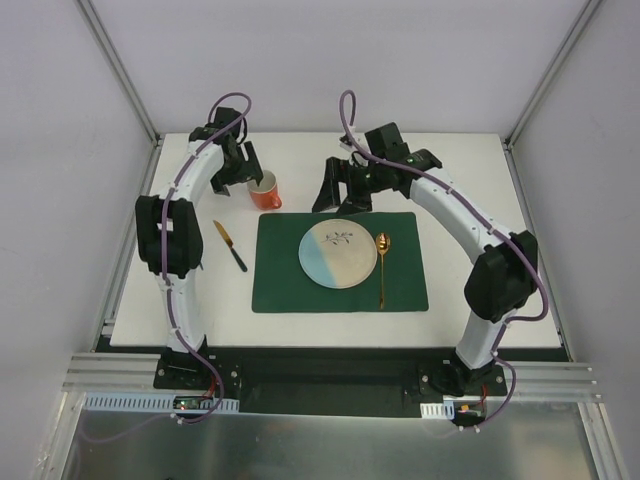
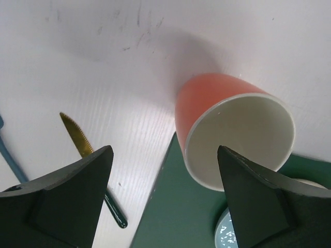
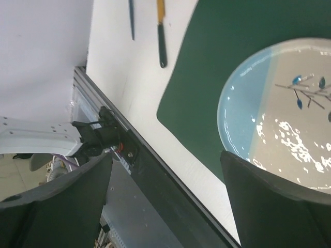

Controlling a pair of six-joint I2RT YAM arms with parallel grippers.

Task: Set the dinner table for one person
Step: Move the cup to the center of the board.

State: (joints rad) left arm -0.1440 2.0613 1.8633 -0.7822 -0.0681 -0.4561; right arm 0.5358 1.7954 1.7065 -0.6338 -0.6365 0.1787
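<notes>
The white dinner table point(image 1: 460, 170) holds a dark green placemat point(image 1: 280, 280). On the mat lie a round blue-and-cream plate point(image 1: 338, 254) and a gold spoon point(image 1: 382, 268) to its right. An orange cup point(image 1: 265, 192) stands at the mat's far left corner; it also shows in the left wrist view point(image 2: 227, 124). A knife point(image 1: 230, 246) with a gold blade and dark handle lies left of the mat. My left gripper point(image 1: 240, 170) is open and empty just left of the cup. My right gripper point(image 1: 340, 190) is open and empty above the mat's far edge, near the plate point(image 3: 289, 103).
The table's near edge borders a black rail and metal frame point(image 3: 155, 175). White walls enclose the table on three sides. A thin blue item point(image 3: 131, 20) lies beside the knife point(image 3: 161, 31) in the right wrist view.
</notes>
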